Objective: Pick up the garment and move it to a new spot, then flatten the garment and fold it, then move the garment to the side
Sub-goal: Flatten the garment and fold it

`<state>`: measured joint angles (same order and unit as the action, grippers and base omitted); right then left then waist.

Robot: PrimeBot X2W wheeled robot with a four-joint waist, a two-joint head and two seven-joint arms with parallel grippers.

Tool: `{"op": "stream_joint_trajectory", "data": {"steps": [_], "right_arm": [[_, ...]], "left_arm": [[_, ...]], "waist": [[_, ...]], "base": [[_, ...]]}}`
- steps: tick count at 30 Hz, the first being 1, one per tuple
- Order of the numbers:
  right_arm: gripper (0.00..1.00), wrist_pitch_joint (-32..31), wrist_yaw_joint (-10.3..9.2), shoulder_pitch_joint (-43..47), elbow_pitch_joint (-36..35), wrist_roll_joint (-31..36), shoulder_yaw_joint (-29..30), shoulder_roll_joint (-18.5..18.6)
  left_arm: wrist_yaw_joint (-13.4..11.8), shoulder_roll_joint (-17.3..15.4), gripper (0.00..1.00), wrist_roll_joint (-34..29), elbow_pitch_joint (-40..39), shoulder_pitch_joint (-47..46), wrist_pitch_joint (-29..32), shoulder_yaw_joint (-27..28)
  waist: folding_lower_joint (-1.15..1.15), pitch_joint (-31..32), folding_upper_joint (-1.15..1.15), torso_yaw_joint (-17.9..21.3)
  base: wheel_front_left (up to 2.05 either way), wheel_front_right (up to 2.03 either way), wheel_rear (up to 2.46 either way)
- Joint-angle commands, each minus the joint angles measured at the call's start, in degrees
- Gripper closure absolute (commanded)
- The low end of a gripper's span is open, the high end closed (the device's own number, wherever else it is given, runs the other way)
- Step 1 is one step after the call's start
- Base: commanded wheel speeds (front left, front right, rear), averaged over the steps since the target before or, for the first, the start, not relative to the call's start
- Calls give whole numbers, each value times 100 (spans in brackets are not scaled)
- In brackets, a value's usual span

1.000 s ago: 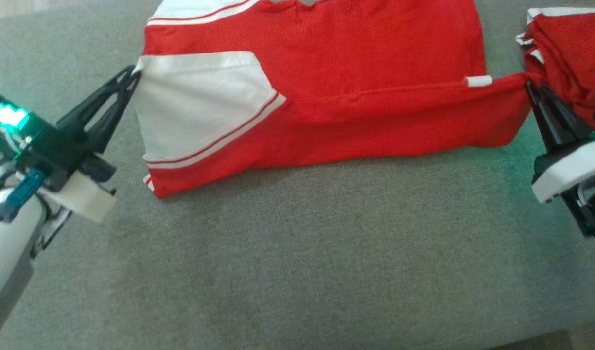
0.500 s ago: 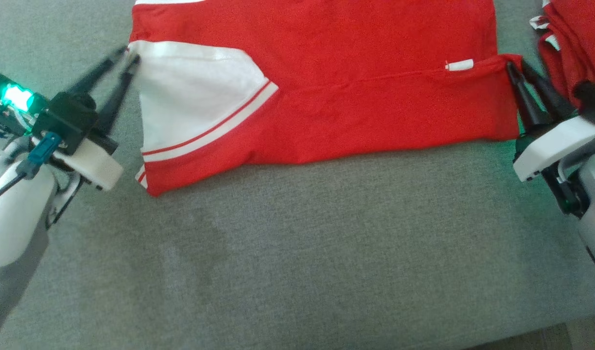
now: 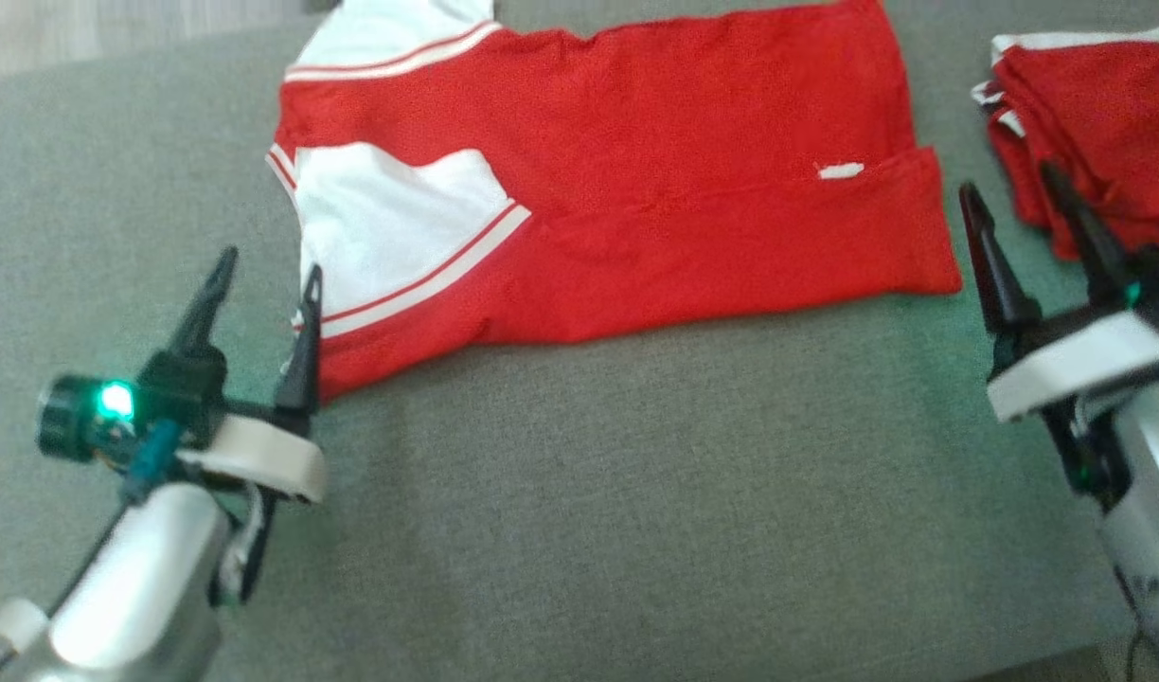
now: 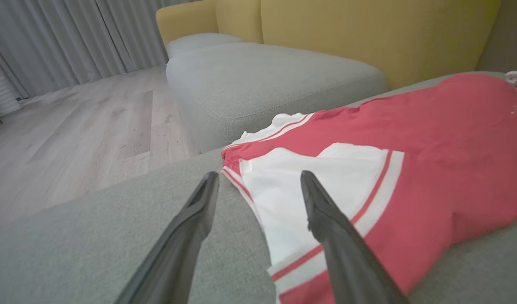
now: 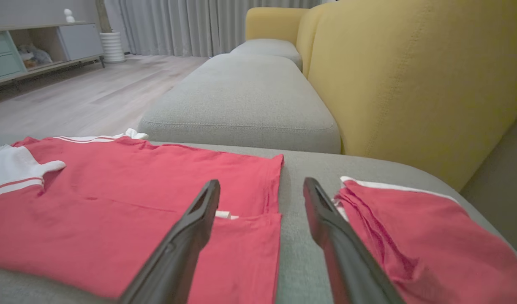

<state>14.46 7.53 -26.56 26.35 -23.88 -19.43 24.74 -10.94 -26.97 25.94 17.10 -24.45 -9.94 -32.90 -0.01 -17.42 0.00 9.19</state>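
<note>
Jaws wide at opposite garment ends

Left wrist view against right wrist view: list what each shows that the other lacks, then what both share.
Left wrist view: the left hand, open, with one finger over the grey seat and the other over the white sleeve of the red garment.
Right wrist view: the right hand, open above the garment's edge, a white tag at its fold, and a cabinet.
Both: the red garment, the grey seat, the yellow backrest, curtains and wooden floor.
</note>
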Motion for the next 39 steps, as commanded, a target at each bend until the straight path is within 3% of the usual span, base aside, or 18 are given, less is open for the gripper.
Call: {"op": "stream_joint_trajectory", "data": {"steps": [1, 8, 13, 39], "right_arm": [[0, 52, -4, 128, -208, 49, 73, 37], [0, 53, -4, 928, -512, 257, 647, -210], [0, 53, -4, 1256, -662, 305, 867, -319], [0, 53, -4, 1590, -798, 312, 921, -392]], "left_arm": [[-75, -92, 0, 55, -209, -115, -61, 300], [-405, 425, 0, 380, -127, 406, 100, 229], [-505, 544, 0, 462, 141, 566, 149, 193], [-462, 789, 0, 634, 877, 399, -15, 135]], "waist": [[1, 143, 0, -34], [1, 477, 0, -22], [1, 583, 0, 62], [1, 629, 0, 103]], "base": [[0, 0, 0], [0, 0, 0], [0, 0, 0], [0, 0, 0]]}}
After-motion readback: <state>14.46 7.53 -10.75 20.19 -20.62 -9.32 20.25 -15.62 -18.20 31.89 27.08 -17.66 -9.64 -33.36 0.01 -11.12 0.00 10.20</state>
